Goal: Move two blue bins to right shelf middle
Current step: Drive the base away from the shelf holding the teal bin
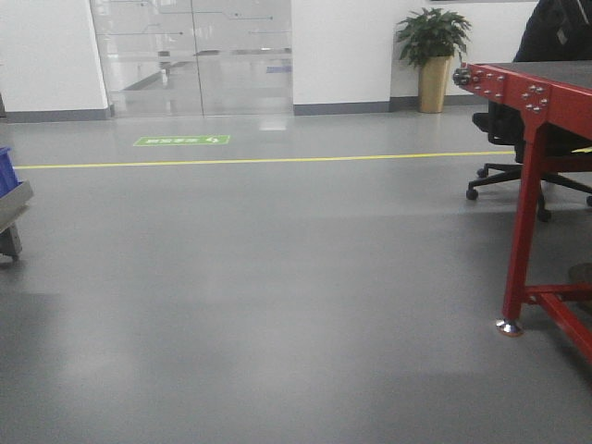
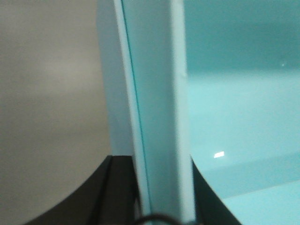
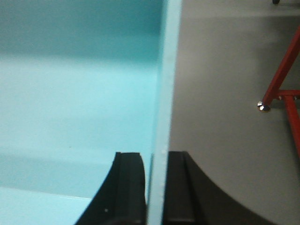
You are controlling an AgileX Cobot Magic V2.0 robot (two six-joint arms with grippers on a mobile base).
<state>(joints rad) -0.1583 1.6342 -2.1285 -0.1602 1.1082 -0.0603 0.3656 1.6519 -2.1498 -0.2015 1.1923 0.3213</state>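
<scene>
Two-arm carry step, by the look: blue bin [image 2: 154, 93] held clear of floor [image 1: 277, 305], gripped at opposite side walls. Pinching one wall w/ left fingers [image 2: 119, 187], bin interior to their right; pinching other wall w/ right fingers [image 3: 127, 187], floor & red worktop [image 3: 281, 70] leg beyond. Arms set either side, fingers straddling wall edges. Likely second blue bin [image 1: 6, 171] at far left, front view. Shelf edge in sight there. Next: prob. turn/drive base to left shelf, keeping pinch firm, bin level.

Grey floor [image 1: 277, 305] before me: yellow line [image 1: 259, 161] at twelve o'clock, red table [image 1: 527, 213], office chair [image 1: 490, 124], potted plant [image 1: 432, 55] at two.
</scene>
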